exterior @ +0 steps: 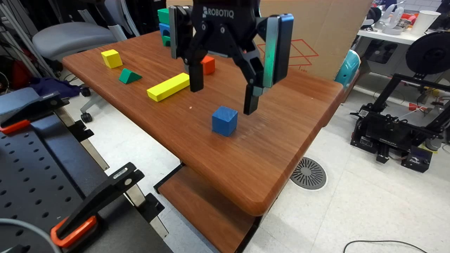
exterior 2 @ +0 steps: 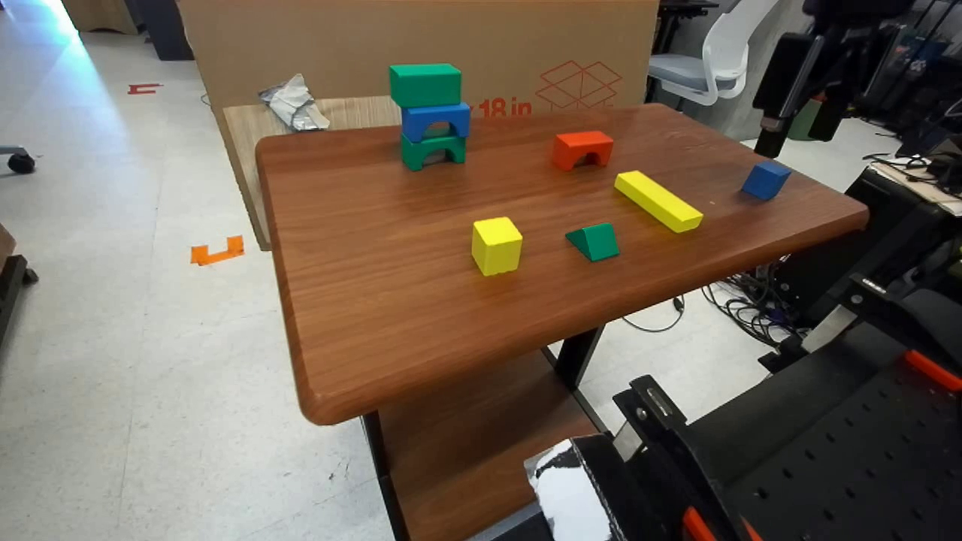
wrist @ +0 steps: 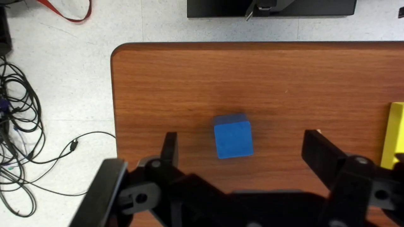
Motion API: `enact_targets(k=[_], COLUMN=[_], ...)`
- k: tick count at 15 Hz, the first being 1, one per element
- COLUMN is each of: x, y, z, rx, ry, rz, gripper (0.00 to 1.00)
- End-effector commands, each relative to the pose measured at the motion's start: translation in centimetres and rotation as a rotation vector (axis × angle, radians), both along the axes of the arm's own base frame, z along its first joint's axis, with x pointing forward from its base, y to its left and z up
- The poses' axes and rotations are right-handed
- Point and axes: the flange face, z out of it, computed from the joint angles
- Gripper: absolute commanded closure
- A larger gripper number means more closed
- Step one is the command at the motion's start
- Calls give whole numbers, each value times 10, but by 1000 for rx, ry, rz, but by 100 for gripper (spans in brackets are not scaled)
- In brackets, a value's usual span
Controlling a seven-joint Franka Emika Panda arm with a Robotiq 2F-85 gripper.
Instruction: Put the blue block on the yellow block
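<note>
Blue block (exterior: 224, 121), a small, solid, bright cube, rests directly on a brown wood-grained table (exterior: 267, 154) near one of its short ends. That table, with rounded corners and a brown lower shelf (exterior: 207, 207), carries all the blocks. Along its far long side, in both exterior views, stands a big brown cardboard panel (exterior 2: 338, 45) printed with red line drawings. Across a gap from the opposite long edge lies a black bench (exterior: 35, 158) pierced with rows of holes, black-and-orange clamps (exterior: 100, 196) at its edge.

Over the table hangs the black-and-silver Robotiq gripper (exterior: 224, 95). It is released: the two fingers (exterior: 251, 102) stand wide apart, their tips raised above the tabletop; in the wrist view the blue cube appears between them, lower down and apart from both.

Three stacked blocks (exterior 2: 428, 113) rise near the cardboard side: a green rectangular block (exterior 2: 425, 86) on top, a blue arch (exterior 2: 415, 124) in the middle, a green arch (exterior 2: 412, 152) underneath. Next, the yellow block (exterior 2: 659, 201), a long rectangular bar, lies flat and apart from the blue block. Near the bar sits an orange-red arched block (exterior 2: 582, 143). Then come a plain yellow cube (exterior 2: 496, 246) and, between that cube and the bar, a low green triangular prism (exterior 2: 597, 242).
</note>
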Motion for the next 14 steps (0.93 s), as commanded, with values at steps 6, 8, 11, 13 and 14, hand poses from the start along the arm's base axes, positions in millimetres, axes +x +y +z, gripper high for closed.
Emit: enact_targets(k=[6, 8, 11, 13, 14], x=[14, 13, 11, 9, 8], y=[-7, -11, -11, -10, -8], z=[-31, -38, -39, -36, -34], rx=[-26, -29, -30, -24, -21], ry=[43, 55, 59, 60, 59], rz=[4, 9, 23, 23, 22], gripper=[0, 25, 42, 58, 67])
